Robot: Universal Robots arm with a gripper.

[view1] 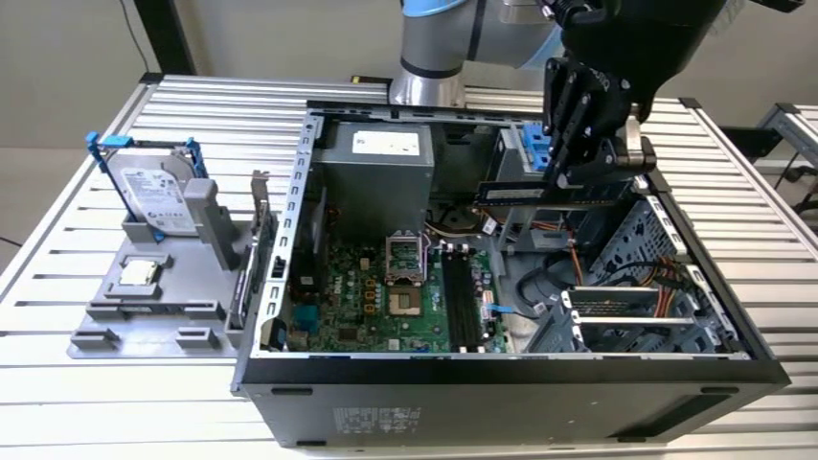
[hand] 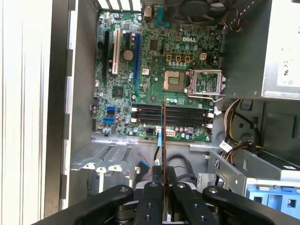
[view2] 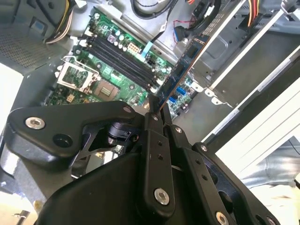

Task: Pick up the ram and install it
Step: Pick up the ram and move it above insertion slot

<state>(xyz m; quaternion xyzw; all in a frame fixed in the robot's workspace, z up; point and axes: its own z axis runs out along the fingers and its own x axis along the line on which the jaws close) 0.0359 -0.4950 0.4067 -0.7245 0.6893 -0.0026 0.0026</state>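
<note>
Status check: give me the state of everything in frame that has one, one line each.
ram: gripped near the middle, in the air, not seated.
gripper: shut on the ram.
memory slots: all empty.
CPU socket: load plate open, no chip in it.
case: lying on its side, side panel off.
hard drive: upright in the grey holder, outside the case.

The ram, a long, thin blue board lined with black chips, hangs level and on edge above the open computer case, pinched in the gripper.
</note>
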